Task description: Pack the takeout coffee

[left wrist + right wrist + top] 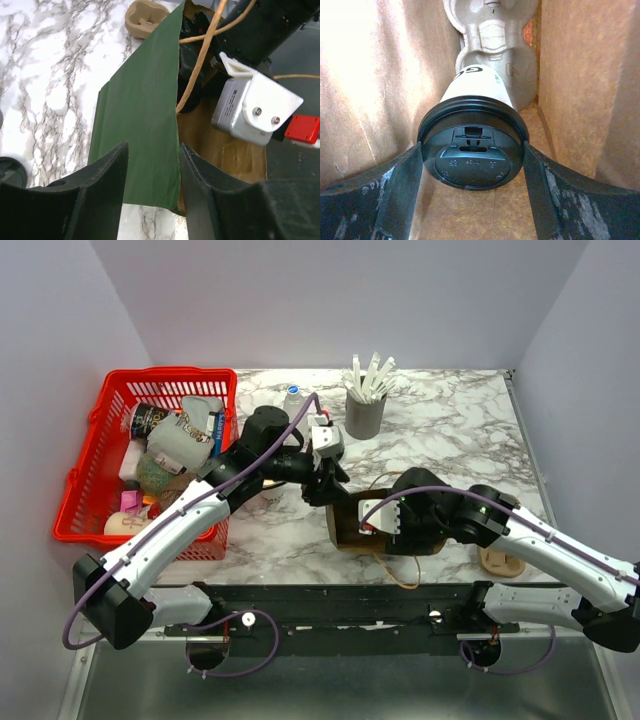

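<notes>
The takeout coffee, a white paper cup with a black lid, lies inside the brown paper bag. Its base points at a grey pulp holder deeper in the bag. My right gripper reaches into the bag, and its fingers press the lid's rim from both sides. My left gripper is open at the bag's mouth. The edge of the green outer wall runs between its fingers without either one touching it. In the top view the left gripper sits at the bag's back left corner.
A red basket full of items stands at the left. At the back are a grey cup of white sticks and a small bottle. A beige pulp piece lies at the right by my right arm. The bag's string handle loops over its mouth.
</notes>
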{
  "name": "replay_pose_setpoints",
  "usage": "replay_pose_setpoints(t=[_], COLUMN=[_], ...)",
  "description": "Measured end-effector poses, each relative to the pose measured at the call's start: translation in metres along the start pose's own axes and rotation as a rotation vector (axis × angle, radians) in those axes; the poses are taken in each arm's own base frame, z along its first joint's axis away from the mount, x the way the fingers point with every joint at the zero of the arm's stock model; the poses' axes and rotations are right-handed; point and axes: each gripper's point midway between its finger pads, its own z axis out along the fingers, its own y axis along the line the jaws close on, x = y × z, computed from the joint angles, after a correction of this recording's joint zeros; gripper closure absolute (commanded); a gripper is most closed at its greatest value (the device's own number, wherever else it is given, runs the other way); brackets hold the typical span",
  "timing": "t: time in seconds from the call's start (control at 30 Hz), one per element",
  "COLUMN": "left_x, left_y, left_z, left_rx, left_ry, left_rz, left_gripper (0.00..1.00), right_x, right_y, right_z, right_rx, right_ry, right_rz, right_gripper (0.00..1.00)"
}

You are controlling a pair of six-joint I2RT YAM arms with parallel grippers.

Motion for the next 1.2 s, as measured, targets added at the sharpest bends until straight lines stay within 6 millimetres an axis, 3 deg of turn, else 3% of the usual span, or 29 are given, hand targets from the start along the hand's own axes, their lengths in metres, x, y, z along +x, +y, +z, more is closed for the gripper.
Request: replay_pose_setpoints(t=[0.17, 0.4, 0.53, 0.67, 0.83, 0.9, 1.2], left_x=[0.004, -0.042, -0.049, -0.036, 0.020, 0.033, 0.034], left_y=[-0.008, 0.005, 0.016, 0.035, 0.054, 0.055, 0.042], left_z=[-0.003, -0.023, -0.028, -0.019, 0.003, 0.008, 0.009], left_rx=[0.070, 0.076, 0.034, -0.018, -0.023, -0.009, 0.077], left_ry=[-0.043, -0.209, -0.238, -0.216, -0.125, -0.102, -0.111], left_rz=[-0.021, -0.069, -0.085, -0.121, -0.234, -0.263, -0.239], left_gripper=[0.40, 0.39, 0.38, 0.38, 0.40, 0.41, 0.43], right_x=[0.004, 0.012, 0.013, 0.013, 0.014, 0.017, 0.025], right_y=[0.001, -0.002, -0.003, -0.008, -0.018, -0.019, -0.023], right_z=[0.000, 0.001, -0.002, -0.009, -0.008, -0.007, 0.006], right_rx=[0.007, 0.034, 0.046, 0.082, 0.137, 0.149, 0.197], right_ry=[0.010, 0.045, 0.043, 0.017, 0.027, 0.042, 0.082], right_rz=[0.008, 0.005, 0.007, 0.002, -0.011, -0.016, -0.023], right_gripper=[0.67, 0.68, 0.68, 0.68, 0.68, 0.68, 0.70])
